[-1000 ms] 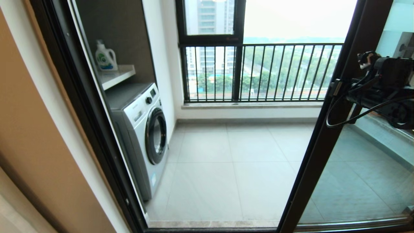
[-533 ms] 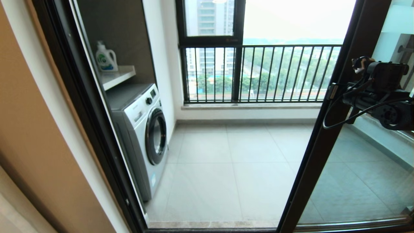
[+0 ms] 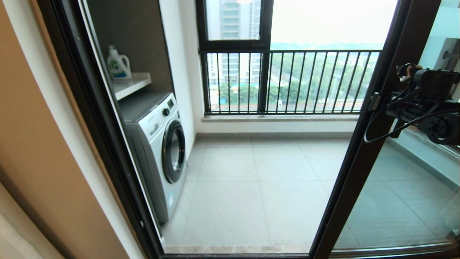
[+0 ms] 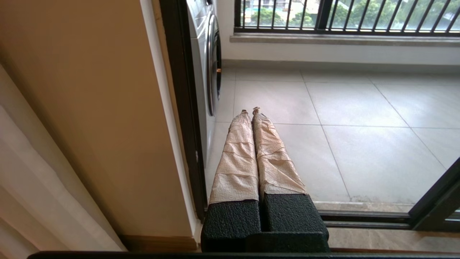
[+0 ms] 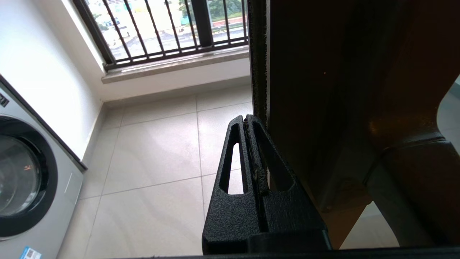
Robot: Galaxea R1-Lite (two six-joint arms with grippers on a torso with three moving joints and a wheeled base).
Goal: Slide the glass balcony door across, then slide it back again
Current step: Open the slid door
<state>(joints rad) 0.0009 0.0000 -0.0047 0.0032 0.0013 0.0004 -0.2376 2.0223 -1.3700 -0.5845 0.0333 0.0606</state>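
Note:
The glass balcony door (image 3: pixel 359 162) stands at the right of the opening, its dark brown frame slanting up the head view with the glass pane (image 3: pixel 399 205) behind it. My right gripper (image 3: pixel 375 101) is shut and empty at mid height against the frame's leading edge. In the right wrist view the shut right gripper (image 5: pixel 246 118) lies alongside the door frame (image 5: pixel 323 90), on the opening's side; the bar handle's mount (image 5: pixel 406 158) is beside it. My left gripper (image 4: pixel 250 110) is shut with taped fingers, parked low by the left jamb (image 4: pixel 179 108).
A washing machine (image 3: pixel 161 151) stands inside the balcony on the left, under a shelf with a detergent bottle (image 3: pixel 118 64). A black-framed window with railing bars (image 3: pixel 287 82) closes the far side. Tiled floor (image 3: pixel 258 187) fills the opening; the door track (image 4: pixel 363 219) runs along the threshold.
The right arm has dropped slightly and swayed left, then back right. The door's edge followed it by a small amount and stands about where it was.

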